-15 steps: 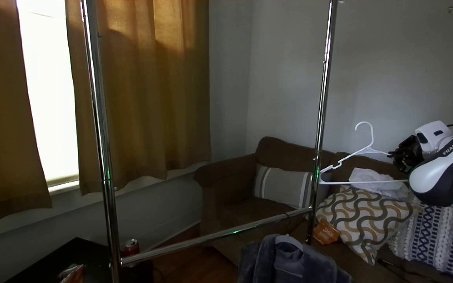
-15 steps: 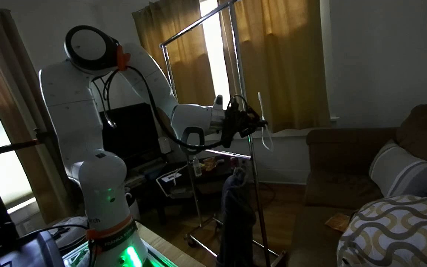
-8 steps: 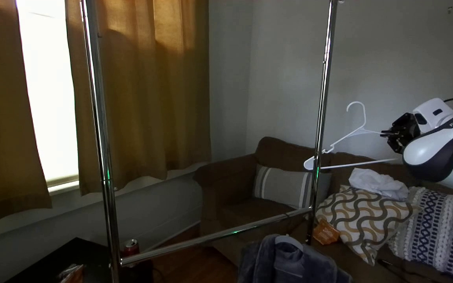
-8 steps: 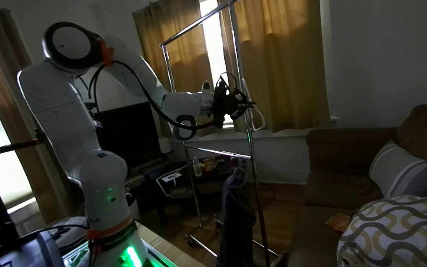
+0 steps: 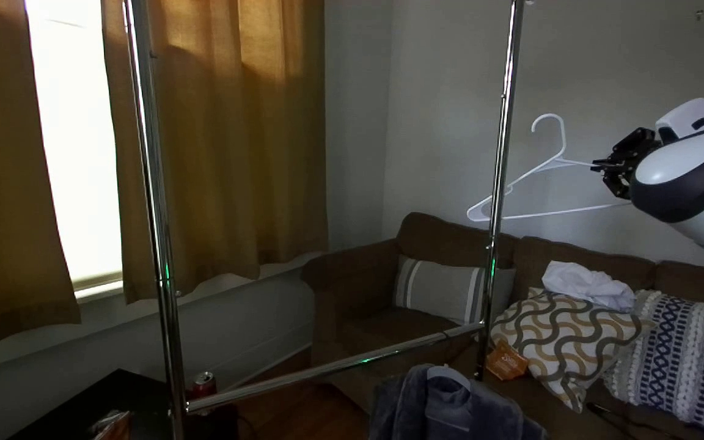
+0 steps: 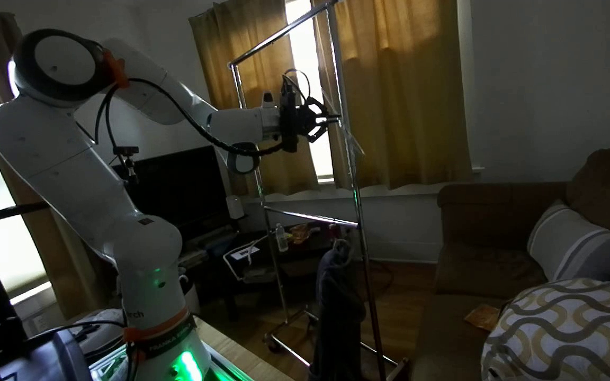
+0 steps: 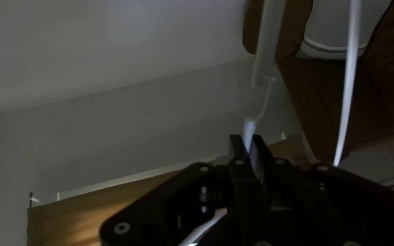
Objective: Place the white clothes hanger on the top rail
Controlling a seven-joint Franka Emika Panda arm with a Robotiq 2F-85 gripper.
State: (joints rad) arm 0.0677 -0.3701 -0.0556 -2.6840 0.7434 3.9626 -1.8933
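The white clothes hanger (image 5: 555,161) is held roughly upright in the air, its hook up and free of any rail. My gripper (image 5: 596,165) is shut on the hanger's sloping shoulder near the neck. In an exterior view the gripper (image 6: 334,119) is beside the rack's near post, well below the top rail (image 6: 284,33); the blurred hanger (image 6: 357,147) overlaps that post. In the wrist view a hanger bar (image 7: 348,85) runs down the right, and a white strip sits between the fingertips (image 7: 246,141). The top rail lies out of frame in the view with the sofa pillows.
Chrome rack posts (image 5: 502,140) stand close to the hanger, with a lower crossbar (image 5: 340,365). A dark garment (image 6: 337,312) hangs low at the rack. A brown sofa (image 5: 352,275) with pillows (image 5: 572,336) is below. A dark table (image 6: 305,248) with a bottle stands behind.
The gripper has risen steadily with the hanger in its grip. In an exterior view it has also moved left, and the arm's elbow has swung back left. The hanger stays held.
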